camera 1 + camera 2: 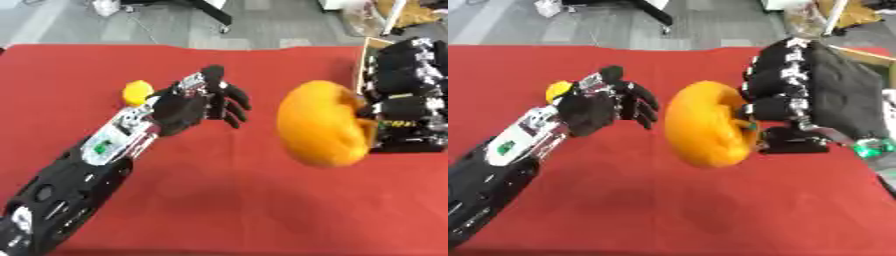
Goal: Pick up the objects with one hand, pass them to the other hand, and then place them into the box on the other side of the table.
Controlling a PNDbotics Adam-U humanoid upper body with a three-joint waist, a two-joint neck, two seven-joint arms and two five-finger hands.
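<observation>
Handover is judged to be the step in hand. The orange object (709, 125), large and rounded, is held off the red tablecloth (667, 210) by the right hand (785, 107), whose fingers are curled against its right side. To the left of the orange object, just apart from it, the left hand (610, 105) is held with fingers spread, palm towards it. A small yellow thing (136, 92) is seen beyond the left hand. Only a box edge (360, 60) is shown behind the right hand; its inside is hidden.
</observation>
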